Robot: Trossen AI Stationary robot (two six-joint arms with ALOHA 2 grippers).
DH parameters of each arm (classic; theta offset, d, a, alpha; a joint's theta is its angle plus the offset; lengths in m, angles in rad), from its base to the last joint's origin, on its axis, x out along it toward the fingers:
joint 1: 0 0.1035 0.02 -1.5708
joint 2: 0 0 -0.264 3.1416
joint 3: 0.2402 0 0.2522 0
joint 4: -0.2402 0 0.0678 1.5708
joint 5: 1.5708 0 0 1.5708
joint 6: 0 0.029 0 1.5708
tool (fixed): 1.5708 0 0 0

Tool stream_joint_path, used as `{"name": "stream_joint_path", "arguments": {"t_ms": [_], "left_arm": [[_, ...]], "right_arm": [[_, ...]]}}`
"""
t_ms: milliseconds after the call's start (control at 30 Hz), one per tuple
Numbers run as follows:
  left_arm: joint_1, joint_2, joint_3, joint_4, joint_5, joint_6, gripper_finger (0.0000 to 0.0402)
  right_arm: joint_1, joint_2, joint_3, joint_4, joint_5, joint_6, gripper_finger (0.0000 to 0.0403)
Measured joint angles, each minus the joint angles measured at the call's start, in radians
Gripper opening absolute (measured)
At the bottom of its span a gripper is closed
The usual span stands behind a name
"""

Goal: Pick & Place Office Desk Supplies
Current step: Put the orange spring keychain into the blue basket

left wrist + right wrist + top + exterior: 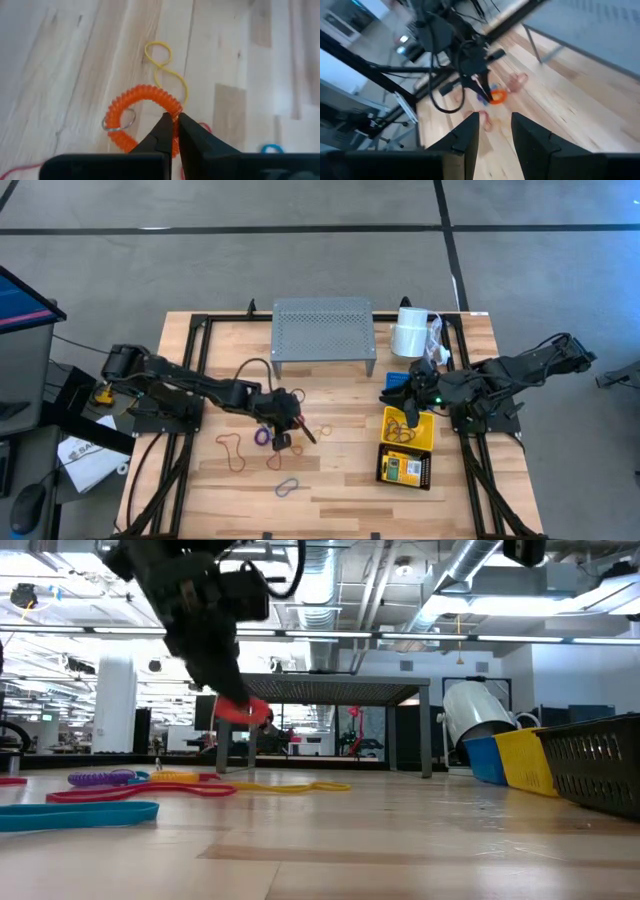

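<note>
Left gripper (pixel 172 131), lower centre, clamped thinly on orange coil loop (pixel 142 97); likely slip-out risk. Right gripper (pixel 495 125) half-open, empty.

Bright, even overhead light; right wrist view motion-blurred.

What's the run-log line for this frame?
left tool: shut on orange coil loop, lifted off table | right tool: open, empty, over yellow basket | other loops on table
</note>
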Motion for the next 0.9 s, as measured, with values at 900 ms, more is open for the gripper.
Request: {"name": "stream_joint_path", "arguments": {"t_ms": [900], "left_arm": [[0.003,-0.245,0.001,0.913,0.312,-0.491,0.0003]], "right_arm": [[-0.024,0.289,0.001,0.848,-0.161,-0.632,0.0207]]}}
